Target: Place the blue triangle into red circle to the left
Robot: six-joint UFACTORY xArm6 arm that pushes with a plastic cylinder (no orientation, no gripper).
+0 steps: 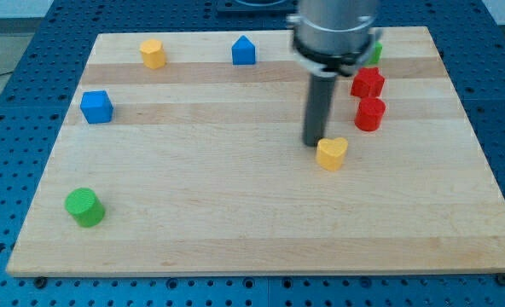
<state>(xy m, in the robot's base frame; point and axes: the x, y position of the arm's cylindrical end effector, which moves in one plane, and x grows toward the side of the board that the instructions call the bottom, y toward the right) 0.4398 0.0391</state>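
Note:
The blue triangle-like block (244,51) sits near the view's top, left of centre. The red circle, a red cylinder (369,113), stands at the view's right, just below a red star-like block (367,83). My tip (312,142) rests on the board just left of a yellow heart block (331,153), close to it or touching. The tip is far below and right of the blue triangle, and left of the red cylinder.
A yellow hexagon block (153,53) is at the top left. A blue cube (96,107) is at the left. A green cylinder (84,207) is at the bottom left. A green block (374,51) shows partly behind the arm at the top right.

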